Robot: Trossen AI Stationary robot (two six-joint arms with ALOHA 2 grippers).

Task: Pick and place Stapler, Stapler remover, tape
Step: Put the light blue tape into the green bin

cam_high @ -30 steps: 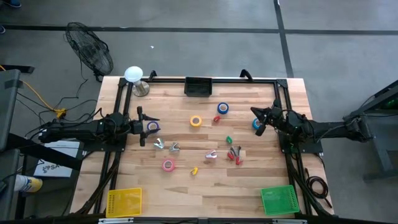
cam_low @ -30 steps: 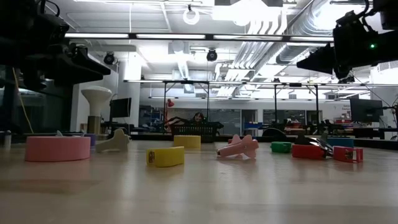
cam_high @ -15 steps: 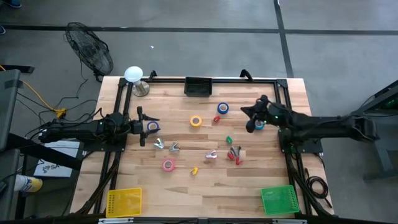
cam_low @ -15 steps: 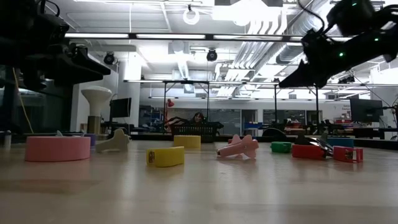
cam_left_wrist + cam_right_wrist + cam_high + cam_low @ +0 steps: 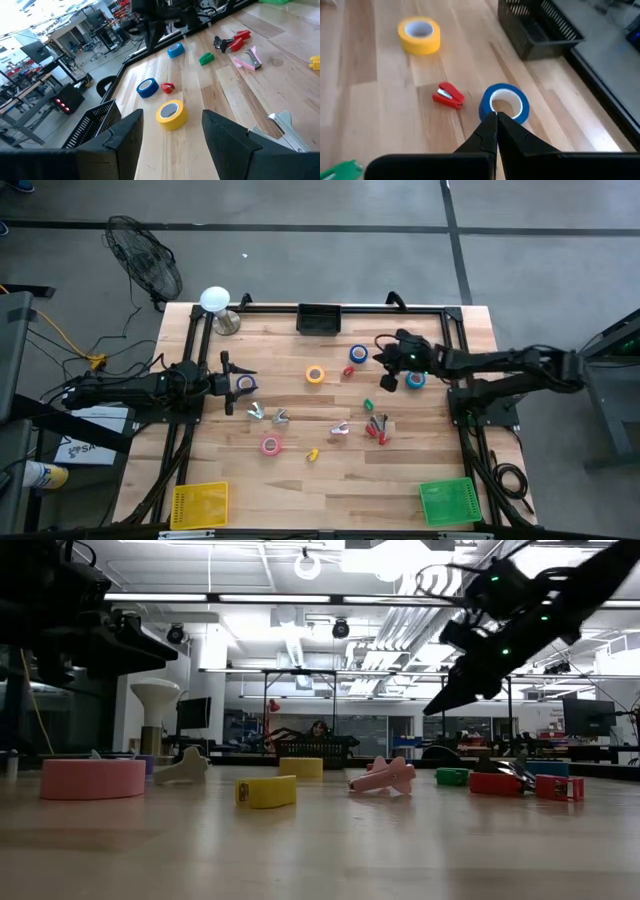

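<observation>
Tape rolls lie flat on the wooden table: a blue one (image 5: 358, 354) (image 5: 504, 103), a second blue one (image 5: 415, 379), a yellow one (image 5: 315, 374) (image 5: 171, 114), a pink one (image 5: 270, 445) and a purplish-blue one (image 5: 245, 383). Small staplers lie among them: red (image 5: 449, 95), green (image 5: 368, 405), yellow (image 5: 312, 454). A pink piece (image 5: 341, 429) and red pieces (image 5: 376, 430) lie mid-table. My right gripper (image 5: 387, 380) (image 5: 496, 119) is shut and hangs above the table, tipped down toward the first blue roll. My left gripper (image 5: 228, 370) (image 5: 170, 137) waits open at the left, beside the purplish-blue roll.
A black basket (image 5: 318, 318) stands at the far edge. A yellow tray (image 5: 198, 505) and a green tray (image 5: 449, 502) sit at the near corners. Two silver claw pieces (image 5: 268, 415) lie left of centre. A white-topped stand (image 5: 215, 302) is at the far left corner.
My right gripper has reached out from the table's right edge toward the middle, over the second blue roll and nearer the first. It has tipped from nearly level to slanting down and has rolled somewhat, staying shut. No object has moved.
</observation>
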